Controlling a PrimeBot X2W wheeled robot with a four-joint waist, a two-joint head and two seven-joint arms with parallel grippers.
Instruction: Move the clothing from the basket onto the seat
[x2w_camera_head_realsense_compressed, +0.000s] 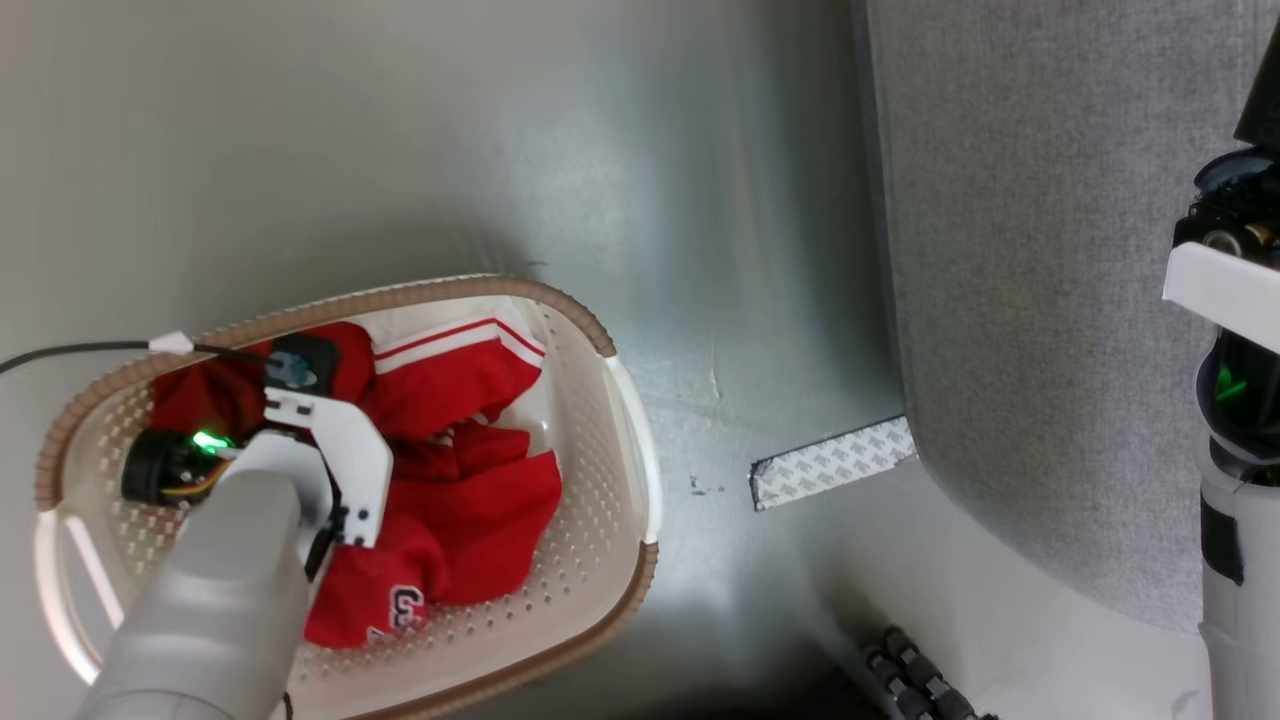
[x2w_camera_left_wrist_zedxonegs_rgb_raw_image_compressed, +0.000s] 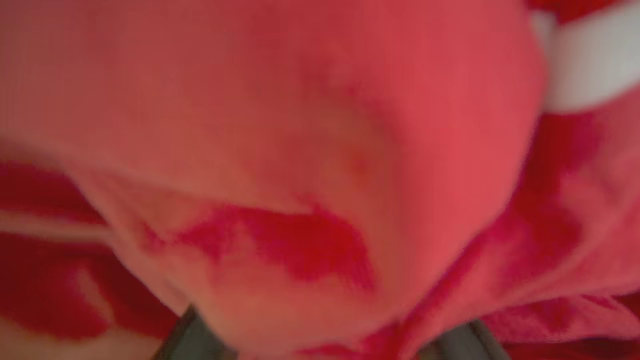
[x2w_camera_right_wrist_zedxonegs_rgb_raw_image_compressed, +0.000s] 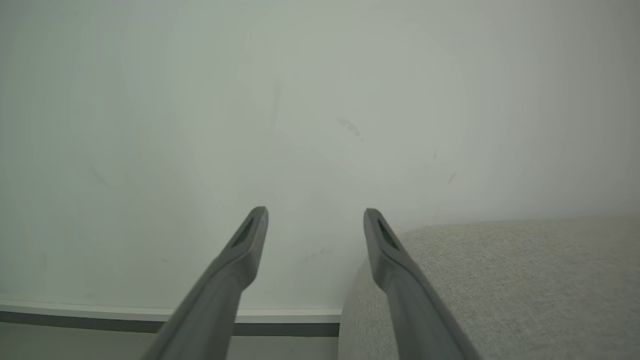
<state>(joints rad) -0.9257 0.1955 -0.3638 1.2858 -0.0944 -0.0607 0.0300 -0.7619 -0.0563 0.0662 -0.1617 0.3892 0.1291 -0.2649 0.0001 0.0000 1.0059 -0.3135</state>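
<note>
The clothing (x2w_camera_head_realsense_compressed: 460, 520), red with white stripes and a numbered patch, lies heaped in the basket (x2w_camera_head_realsense_compressed: 632, 440) at the lower left of the head view. The left gripper (x2w_camera_head_realsense_compressed: 318, 430) reaches down into the heap. In its wrist view blurred red cloth covers the fingers (x2w_camera_left_wrist_zedxonegs_rgb_raw_image_compressed: 187, 340), so I cannot tell their spread. The basket stands on a glossy grey floor (x2w_camera_head_realsense_compressed: 600, 150), well apart from the seat (x2w_camera_head_realsense_compressed: 1050, 300) at the right. A strip of patterned tape (x2w_camera_head_realsense_compressed: 835, 462) lies on the floor between them, reaching the seat's edge. The right gripper (x2w_camera_right_wrist_zedxonegs_rgb_raw_image_compressed: 315, 215), fingers wide and empty, hangs before a pale wall (x2w_camera_right_wrist_zedxonegs_rgb_raw_image_compressed: 300, 100) beside the seat's corner.

Left arm (x2w_camera_head_realsense_compressed: 230, 580) reaches into the basket (x2w_camera_head_realsense_compressed: 630, 420), apparently pressing into the red clothing (x2w_camera_head_realsense_compressed: 470, 500).
</note>
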